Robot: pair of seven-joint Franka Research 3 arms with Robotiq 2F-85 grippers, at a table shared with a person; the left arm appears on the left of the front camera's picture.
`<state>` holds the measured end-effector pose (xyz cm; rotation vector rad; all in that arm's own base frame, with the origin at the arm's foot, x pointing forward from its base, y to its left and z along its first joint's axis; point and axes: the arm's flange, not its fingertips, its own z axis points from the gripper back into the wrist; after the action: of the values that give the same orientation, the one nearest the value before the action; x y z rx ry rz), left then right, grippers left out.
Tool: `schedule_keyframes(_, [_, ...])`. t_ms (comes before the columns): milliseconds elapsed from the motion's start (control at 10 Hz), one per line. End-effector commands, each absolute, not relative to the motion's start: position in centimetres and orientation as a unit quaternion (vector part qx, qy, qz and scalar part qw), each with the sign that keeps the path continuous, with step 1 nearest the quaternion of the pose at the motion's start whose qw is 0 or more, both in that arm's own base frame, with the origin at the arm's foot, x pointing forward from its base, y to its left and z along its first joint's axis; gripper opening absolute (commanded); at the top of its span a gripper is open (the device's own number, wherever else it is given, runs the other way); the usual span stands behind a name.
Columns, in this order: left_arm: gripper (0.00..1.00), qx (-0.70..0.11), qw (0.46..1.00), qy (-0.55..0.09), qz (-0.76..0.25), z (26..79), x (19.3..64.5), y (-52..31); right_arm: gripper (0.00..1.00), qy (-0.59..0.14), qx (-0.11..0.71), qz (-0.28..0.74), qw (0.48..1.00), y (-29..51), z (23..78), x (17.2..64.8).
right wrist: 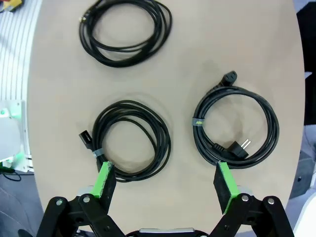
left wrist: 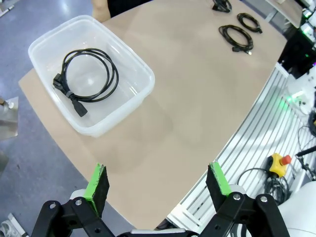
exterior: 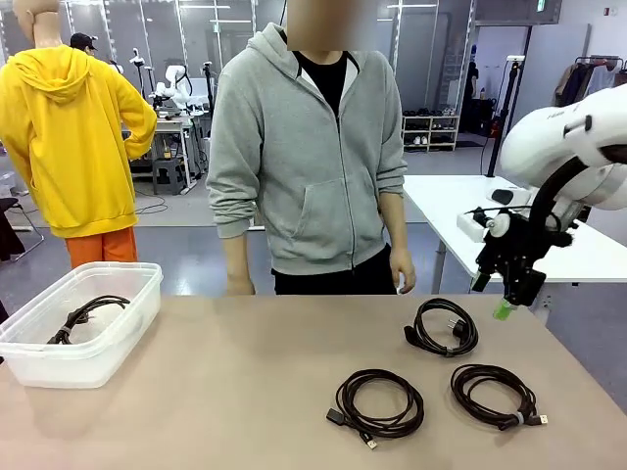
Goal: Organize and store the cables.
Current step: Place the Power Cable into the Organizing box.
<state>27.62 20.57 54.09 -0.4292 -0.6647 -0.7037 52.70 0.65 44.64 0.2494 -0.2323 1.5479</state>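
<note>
Three coiled black cables lie on the right half of the tan table [exterior: 245, 372]: a power cable [exterior: 443, 326] with a plug, a middle coil [exterior: 379, 403] and a right coil [exterior: 495, 394]. A fourth cable [exterior: 86, 315] lies in the clear plastic bin [exterior: 29, 362] at the left. My right gripper [exterior: 509, 299] hangs open above the table's right edge. In the right wrist view it [right wrist: 165, 185] hovers high over the power cable [right wrist: 236, 126] and the right coil [right wrist: 131, 138], with the third coil [right wrist: 126, 30] farther off. My left gripper [left wrist: 158, 185] is open, high near the table's near edge, angled toward the bin [left wrist: 143, 74] and its cable [left wrist: 86, 81].
A person in a grey hoodie [exterior: 309, 147] stands at the far side, hands hanging at the table's edge. Bare table lies between the bin and the coils. The table's near edge and a ribbed white panel [left wrist: 247, 143] show in the left wrist view.
</note>
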Motion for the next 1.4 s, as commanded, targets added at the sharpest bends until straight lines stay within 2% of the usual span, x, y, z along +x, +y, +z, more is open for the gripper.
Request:
schedule_keyframes(0, [1.00,-0.205,0.860,-0.327,-0.335,54.2,27.8,20.6,1.00,-0.090,0.093,0.668,0.733,2.5,43.2,52.4])
schedule_keyframes(100, [1.00,-0.205,0.860,-0.327,-0.335,54.2,27.8,20.6,1.00,-0.088,0.068,0.644,0.757,3.8,40.8,52.9])
schedule_keyframes(400, [1.00,-0.205,0.860,-0.327,-0.335,54.2,27.8,20.6,1.00,-0.089,0.055,0.616,0.781,6.4,35.9,53.2])
schedule_keyframes(900, [1.00,-0.205,0.860,-0.327,-0.335,54.2,27.8,20.6,1.00,-0.089,0.005,0.600,0.795,6.1,32.9,53.8])
schedule_keyframes(1300, [1.00,-0.205,0.860,-0.327,-0.335,54.2,27.8,20.6,1.00,-0.092,-0.001,0.600,0.795,6.4,31.2,55.4])
